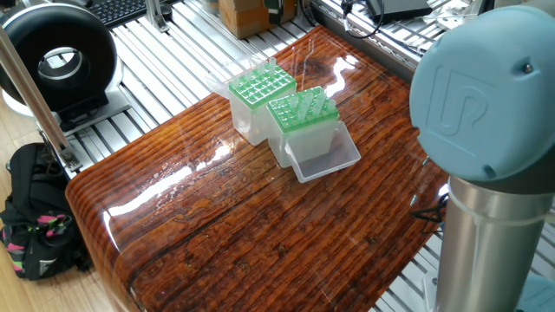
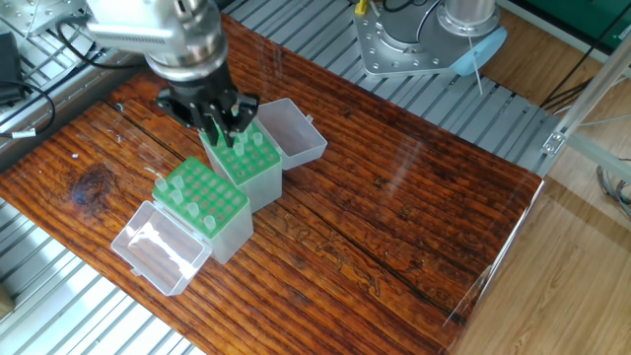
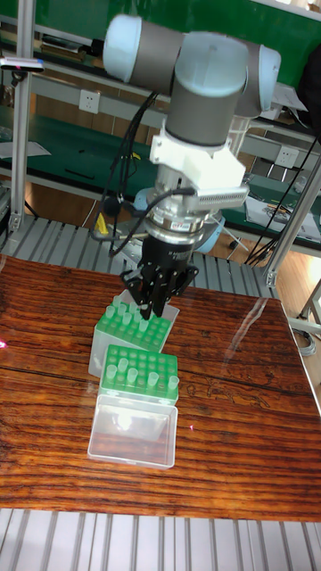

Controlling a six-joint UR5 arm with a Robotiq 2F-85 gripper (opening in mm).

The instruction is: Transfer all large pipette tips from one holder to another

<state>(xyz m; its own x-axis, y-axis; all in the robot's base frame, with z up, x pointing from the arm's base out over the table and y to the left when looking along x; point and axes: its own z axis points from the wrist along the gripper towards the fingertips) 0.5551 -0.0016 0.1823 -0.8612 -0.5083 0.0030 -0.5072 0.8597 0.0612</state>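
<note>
While the arm's pale blue joint (image 1: 481, 87) filled the right of one fixed view, two green-topped tip boxes stood touching on the glossy wooden tabletop (image 1: 225, 225). The farther box (image 1: 257, 104) showed mostly bare holes; the nearer box (image 1: 303, 124) carried a cluster of large pipette tips (image 1: 310, 104), and its clear lid (image 1: 323, 159) lay open toward the camera. The gripper's fingertips just showed at the top edge of this view.

From the other fixed view, the gripper (image 2: 219, 133) hung over the far corner of the box nearer the arm's base (image 2: 244, 158), its dark fingers (image 2: 211, 120) pointing down toward the tips standing there. Whether the jaws pinched a tip could not be told. The other box (image 2: 209, 209) held a few tips along its left edge (image 2: 174, 192). Both clear lids lay open flat, one beside each box (image 2: 290, 130) (image 2: 158, 247).

In the tall fixed view, the gripper (image 3: 152, 306) pointed straight down over the rear box (image 3: 132, 337), fingertips close together; contact with its tips could not be told. The front box (image 3: 140, 379) carried upright tips across its top (image 3: 143, 370), with its lid (image 3: 132, 432) open in front.
</note>
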